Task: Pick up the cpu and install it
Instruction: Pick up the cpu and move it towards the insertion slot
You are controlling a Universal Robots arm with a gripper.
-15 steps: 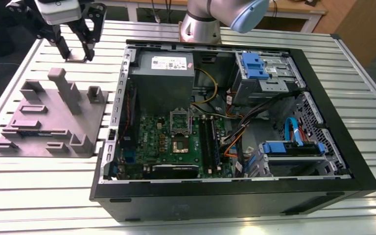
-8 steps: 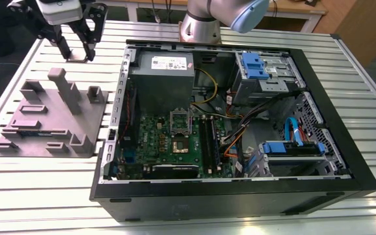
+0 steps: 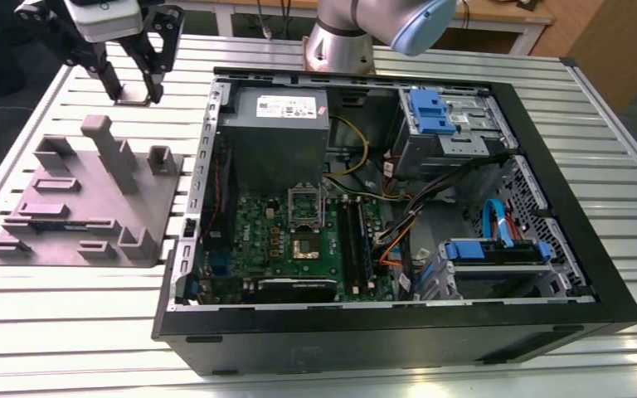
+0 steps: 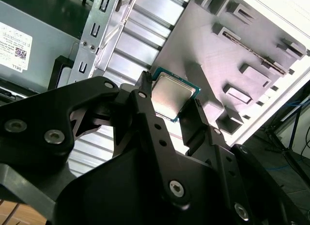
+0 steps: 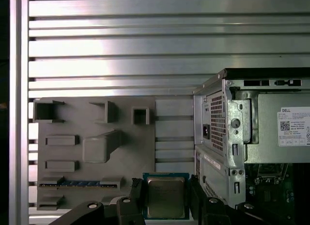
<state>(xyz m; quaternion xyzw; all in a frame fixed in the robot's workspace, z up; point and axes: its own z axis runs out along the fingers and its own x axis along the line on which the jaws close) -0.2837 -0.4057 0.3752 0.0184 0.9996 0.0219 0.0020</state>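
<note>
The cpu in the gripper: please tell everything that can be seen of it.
The small flat square cpu has a silvery-grey metal lid on a thin teal-rimmed board. The black gripper clamps two opposite edges and holds it with its lid facing the wrist cameras, near the grey plastic fixture, beside the open computer case.

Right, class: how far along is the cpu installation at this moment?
Done: the hand grips the cpu, clamped from two sides in both wrist views. Under way: the cpu sits over the table by the grey fixture, outside the computer case. Left: the motherboard socket looks empty, so it isn't installed yet.
</note>
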